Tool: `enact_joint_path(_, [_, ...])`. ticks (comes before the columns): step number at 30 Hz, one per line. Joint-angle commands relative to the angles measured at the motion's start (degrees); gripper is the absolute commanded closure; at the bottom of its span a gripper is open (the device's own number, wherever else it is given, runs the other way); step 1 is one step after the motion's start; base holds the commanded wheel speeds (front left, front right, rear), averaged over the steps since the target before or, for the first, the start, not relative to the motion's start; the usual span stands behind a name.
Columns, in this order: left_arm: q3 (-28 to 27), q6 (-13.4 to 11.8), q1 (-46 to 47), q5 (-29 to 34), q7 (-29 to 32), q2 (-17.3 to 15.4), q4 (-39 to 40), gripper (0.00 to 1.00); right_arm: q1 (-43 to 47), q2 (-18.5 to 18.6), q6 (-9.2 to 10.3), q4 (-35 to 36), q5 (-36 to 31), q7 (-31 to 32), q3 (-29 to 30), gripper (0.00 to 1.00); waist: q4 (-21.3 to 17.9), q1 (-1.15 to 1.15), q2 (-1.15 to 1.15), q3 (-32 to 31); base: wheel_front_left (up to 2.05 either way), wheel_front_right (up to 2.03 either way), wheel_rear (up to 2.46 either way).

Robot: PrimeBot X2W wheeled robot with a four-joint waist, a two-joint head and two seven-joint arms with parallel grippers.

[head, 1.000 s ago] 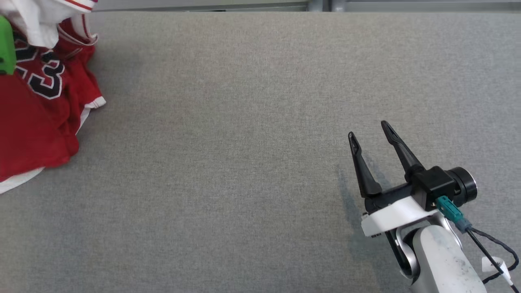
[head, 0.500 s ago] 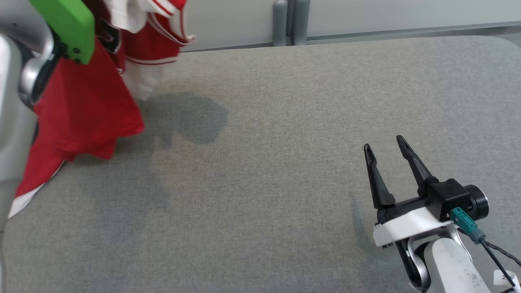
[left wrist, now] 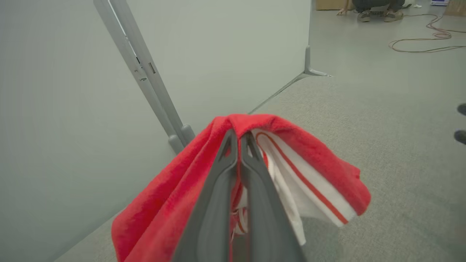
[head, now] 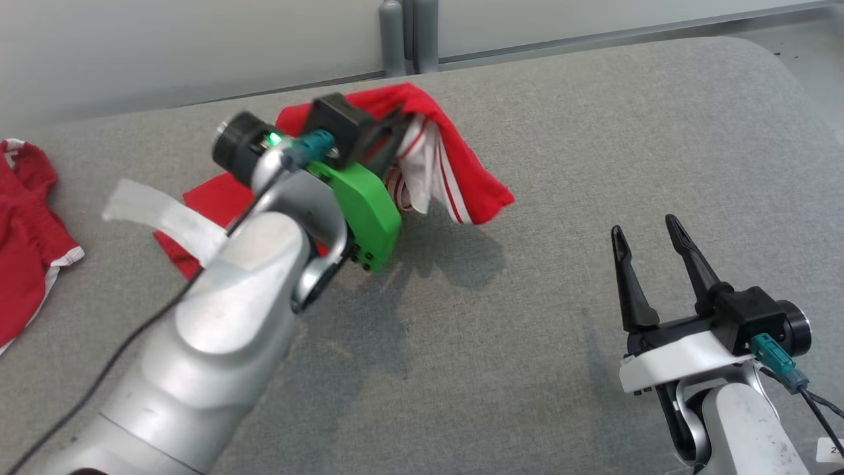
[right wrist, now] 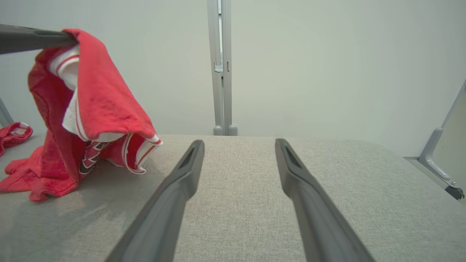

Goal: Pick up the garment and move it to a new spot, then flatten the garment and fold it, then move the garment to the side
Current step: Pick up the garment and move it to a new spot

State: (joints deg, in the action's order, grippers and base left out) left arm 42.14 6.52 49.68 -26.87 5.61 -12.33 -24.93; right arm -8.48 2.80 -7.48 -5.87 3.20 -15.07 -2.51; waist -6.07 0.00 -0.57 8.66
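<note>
A red garment [head: 461, 175] with white striped trim hangs lifted above the grey table [head: 560, 132], its lower part trailing on the cloth surface. My left gripper [head: 399, 126] is shut on the garment's top fold; in the left wrist view the two fingers [left wrist: 218, 189] press together with the garment [left wrist: 320, 160] draped over their tips. My right gripper [head: 649, 231] stands open and empty at the lower right, well clear of the garment. In the right wrist view its gripper [right wrist: 238, 145] points at bare table, and the garment [right wrist: 102, 102] hangs at the left.
A second red garment [head: 26, 224] lies at the table's left edge, also the low red heap [right wrist: 12, 133]. A pale partition with a grey post [head: 402, 33] runs along the table's back. A person's feet [left wrist: 378, 11] and floor cables [left wrist: 429, 40] show beyond the table.
The head camera has tilted and turned. My left arm has swung the lifted garment from the far left toward the table's back middle. The right gripper stays open.
</note>
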Motion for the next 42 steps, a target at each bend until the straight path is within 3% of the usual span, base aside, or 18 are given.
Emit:
enact_joint_path(1, [0.4, -0.7, -1.8, -0.7, -1.2, 1.5, -1.0, 1.0, 0.2, 0.2, -0.03, 0.3, 0.4, -0.2, 0.2, 0.0, -1.0, 0.0, 0.57, 0.7, 0.0, 0.0, 0.0])
enact_joint_path(7, [3.2, -1.8, -5.6, -0.8, -5.0, 6.7, -7.0, 1.0, -0.7, 0.2, -0.03, 0.5, 0.6, -0.2, 0.1, 0.0, -2.8, 0.0, 0.57, 2.0, 0.0, 0.0, 0.0])
enact_joint_path(11, [4.5, -1.6, -7.0, -2.5, -6.9, 8.5, -11.3, 1.0, -1.0, 0.2, -0.03, 0.4, 0.8, -0.2, -0.2, 0.0, -4.1, 0.0, 0.57, 2.9, 0.0, 0.0, 0.0])
enact_joint_path(16, [7.7, -1.5, -8.0, -4.0, -8.7, 9.4, -15.6, 1.0, -1.4, 0.2, -0.03, 0.5, 0.3, -0.2, 0.0, 0.0, -5.5, 0.0, 0.57, 4.0, 0.0, 0.0, 0.0])
enact_joint_path(21, [13.9, -1.1, -9.5, -9.0, -8.4, 9.4, -12.8, 1.0, -1.6, 0.2, -0.03, 0.3, 0.1, -0.2, 0.3, 0.0, -5.9, 0.0, 0.57, 4.2, 0.0, 0.0, 0.0])
enact_joint_path(26, [18.3, -3.1, -10.0, -13.8, -9.3, 9.4, -11.4, 1.0, -1.5, 0.2, -0.03, -0.1, -0.1, -0.2, 0.4, 0.0, -5.7, 0.0, 0.57, 3.6, 0.0, 0.0, 0.0])
enact_joint_path(28, [19.5, -4.5, -9.4, -14.9, -10.2, 9.4, -11.6, 0.52, -1.5, 0.2, -0.03, -0.2, -0.1, -0.2, 0.3, 0.0, -5.5, 0.0, 0.57, 3.3, 0.0, 0.0, 0.0])
enact_joint_path(29, [20.1, -4.8, -9.1, -15.2, -10.6, 9.4, -11.9, 0.11, -1.4, 0.2, -0.03, -0.2, -0.2, -0.2, 0.2, 0.0, -5.3, 0.0, 0.57, 3.1, 0.0, 0.0, 0.0])
enact_joint_path(30, [20.5, -5.3, -8.9, -15.6, -11.0, 9.4, -12.1, 0.0, -1.3, 0.2, -0.03, -0.3, -0.2, -0.2, 0.2, 0.0, -5.2, 0.0, 0.57, 2.9, 0.0, 0.0, 0.0])
enact_joint_path(42, [21.8, -8.3, -7.6, -20.4, -16.8, 9.4, -13.6, 0.0, 1.2, 0.2, -0.03, -0.6, -0.5, -0.2, 1.5, 0.0, -1.9, 0.0, 0.57, -0.5, 0.0, 0.0, 0.0])
